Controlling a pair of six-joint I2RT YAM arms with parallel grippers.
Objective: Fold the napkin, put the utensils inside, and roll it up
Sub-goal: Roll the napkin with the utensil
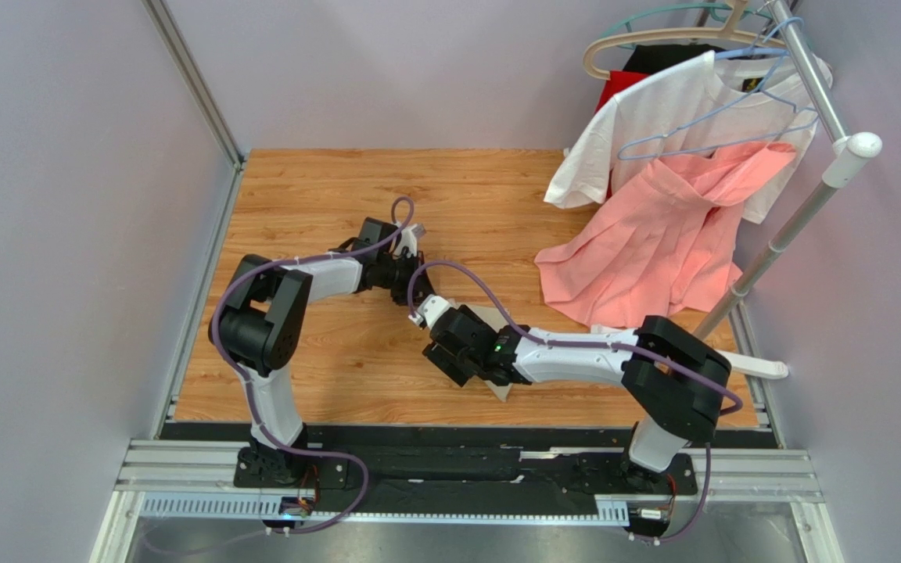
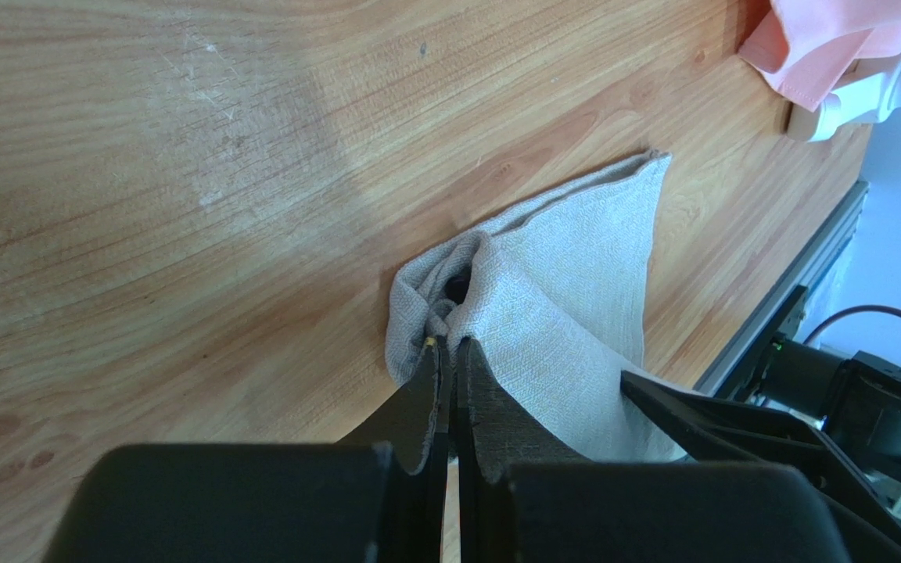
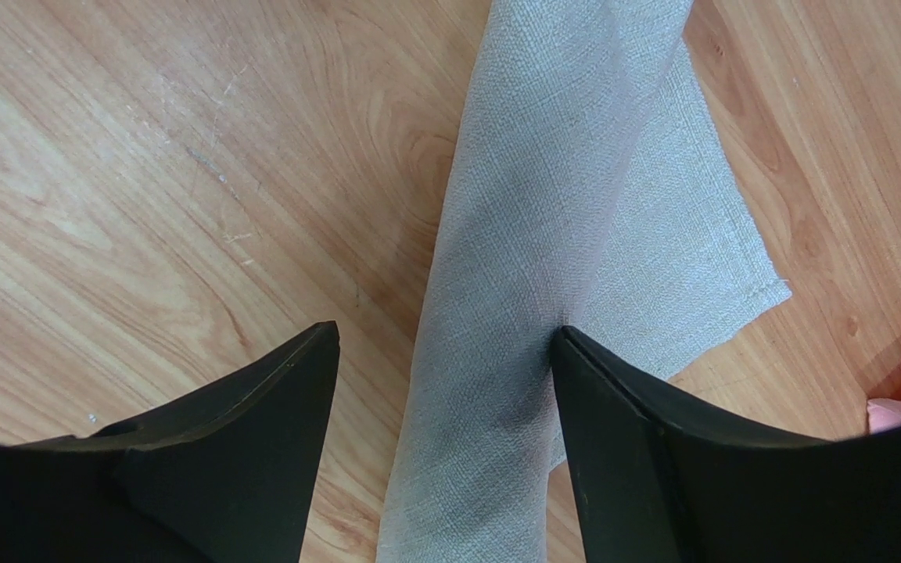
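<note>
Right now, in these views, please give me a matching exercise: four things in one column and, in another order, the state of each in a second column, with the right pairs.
Column one:
1. left tool
2. right tool
3. napkin
4. salmon-pink garment

Column two:
A. hangs from the clothes rack at the right
B. open, one finger on each side of the cloth roll
C. shut, pinching the cloth's end
D. partly rolled up, lying on the wooden table

Pairs: 1-C, 2-B, 3-D, 4-A.
</note>
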